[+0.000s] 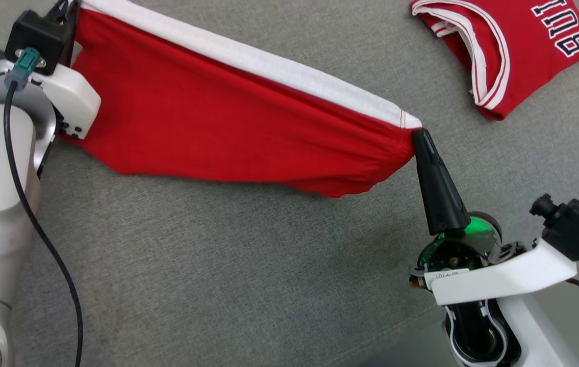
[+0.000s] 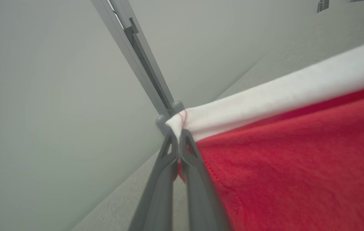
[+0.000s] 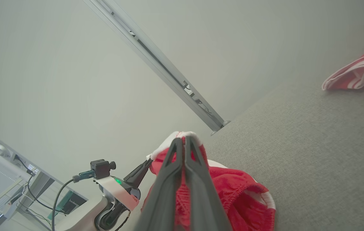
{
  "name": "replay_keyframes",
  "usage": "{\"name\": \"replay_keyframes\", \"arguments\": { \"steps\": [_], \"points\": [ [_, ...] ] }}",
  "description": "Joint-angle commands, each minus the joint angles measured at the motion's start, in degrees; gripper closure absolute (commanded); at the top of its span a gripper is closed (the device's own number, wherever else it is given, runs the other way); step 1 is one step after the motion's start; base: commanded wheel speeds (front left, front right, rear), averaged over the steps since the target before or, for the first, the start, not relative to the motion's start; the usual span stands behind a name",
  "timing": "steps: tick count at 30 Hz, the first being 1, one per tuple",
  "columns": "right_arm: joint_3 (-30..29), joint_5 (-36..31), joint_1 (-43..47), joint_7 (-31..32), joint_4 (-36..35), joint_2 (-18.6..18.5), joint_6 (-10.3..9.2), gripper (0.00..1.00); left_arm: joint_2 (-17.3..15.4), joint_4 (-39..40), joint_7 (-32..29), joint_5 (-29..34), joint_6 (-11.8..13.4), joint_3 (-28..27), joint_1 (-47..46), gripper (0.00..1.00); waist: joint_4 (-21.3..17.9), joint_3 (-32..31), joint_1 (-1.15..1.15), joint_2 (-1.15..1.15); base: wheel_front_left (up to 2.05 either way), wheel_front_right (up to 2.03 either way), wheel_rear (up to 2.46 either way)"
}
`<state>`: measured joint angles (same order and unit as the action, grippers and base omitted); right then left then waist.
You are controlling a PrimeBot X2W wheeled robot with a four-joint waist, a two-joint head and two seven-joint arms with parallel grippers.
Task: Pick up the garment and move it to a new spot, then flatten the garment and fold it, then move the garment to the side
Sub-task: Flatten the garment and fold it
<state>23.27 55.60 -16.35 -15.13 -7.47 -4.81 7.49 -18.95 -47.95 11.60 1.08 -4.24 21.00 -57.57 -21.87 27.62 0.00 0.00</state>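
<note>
Garment (image 1: pixel 228 127): red knit cloth with a smooth white band (image 1: pixel 269 63) along its top edge. It hangs taut between both grippers, above a grey woven surface (image 1: pixel 248 265). The lower edge sags in a curve and is gathered into small pleats at the right end.

Left gripper (image 1: pixel 67 9) is pinched closed on the band's left corner. Right gripper (image 1: pixel 418 133) is pinched closed on the right corner.

From the head view I get the full span. It also gives me a jersey (image 1: pixel 503 56), red with white-striped trim and dark-outlined white letters, lying folded on the surface far right, well apart from the garment.

Left wrist view adds detail at the left gripper (image 2: pixel 178 133): a red stitch line crosses the white corner just past the fingertips.

Right wrist view adds the cloth bunched in loose folds under the right gripper (image 3: pixel 184 139), with the left arm beyond.

Both wrist views add a grey metal rail (image 2: pixel 143 57) running up a pale wall (image 3: pixel 72 64).
</note>
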Motion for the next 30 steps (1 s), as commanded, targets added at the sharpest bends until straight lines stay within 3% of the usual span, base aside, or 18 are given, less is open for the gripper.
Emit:
{"name": "replay_keyframes", "arguments": {
  "steps": [1, 9, 13, 25, 26, 27, 28, 29, 30],
  "points": [
    [-0.7, -0.7, -1.1, 0.0, 0.2, 0.3, 0.00, 1.00, -0.4, -1.4, -0.3, 0.8, 0.0, 0.5, -2.1, 1.00, -1.0, 1.5, 0.00, 0.00, 0.00, 0.00, 0.00],
    [-3.0, -2.4, -4.0, -0.1, 2.0, 1.7, 0.00, 1.00, 0.3, -8.0, -1.4, 4.4, -0.6, 5.1, -9.0, 1.00, -2.5, 4.5, 0.00, 0.00, 0.00, 0.00, 0.00],
    [-4.4, -0.1, -4.7, -0.1, 1.9, 1.7, 0.00, 1.00, 0.3, -11.0, -1.9, 5.9, -1.0, 7.0, -11.6, 1.00, -3.1, 5.5, 0.00, 0.00, 0.00, 0.00, 0.00],
    [-5.9, 1.5, -5.3, -0.3, 3.2, 1.6, -0.01, 1.00, -0.3, -18.2, -2.0, 6.8, 0.3, 9.1, -15.5, 1.00, -3.8, 6.8, 0.00, 0.00, 0.00, 0.00, 0.00],
    [-6.1, 1.4, -5.4, -0.3, 3.3, 1.6, -0.01, 0.83, -0.3, -18.6, -1.8, 6.7, 0.3, 9.2, -15.7, 1.00, -3.7, 6.9, 0.00, 0.00, 0.00, 0.00, 0.00],
    [-6.5, 1.2, -5.5, -0.3, 3.4, 1.6, -0.01, 0.13, -0.2, -19.1, -1.6, 6.6, 0.3, 9.3, -15.8, 1.00, -3.6, 7.0, 0.00, 0.00, 0.00, 0.00, 0.00],
    [-6.5, 1.2, -5.5, -0.3, 3.5, 1.6, -0.01, 0.00, 0.0, -19.7, -1.7, 6.4, 0.2, 9.4, -15.6, 1.00, -3.5, 7.0, 0.00, 0.00, 0.00, 0.00, 0.00],
    [-7.0, 0.8, -5.6, -0.2, 3.5, 1.5, -0.01, 0.00, 0.3, -20.2, -1.8, 6.0, 0.0, 9.4, -15.6, 0.72, -3.3, 7.0, 0.00, 0.00, 0.00, 0.00, 0.00],
    [-7.2, 0.8, -5.9, -0.2, 3.3, 1.7, 0.01, 0.00, 0.9, -20.5, -1.9, 5.9, 0.0, 9.4, -15.8, 0.15, -3.2, 7.0, 0.00, 0.00, 0.00, 0.00, 0.00]
  ]
}}
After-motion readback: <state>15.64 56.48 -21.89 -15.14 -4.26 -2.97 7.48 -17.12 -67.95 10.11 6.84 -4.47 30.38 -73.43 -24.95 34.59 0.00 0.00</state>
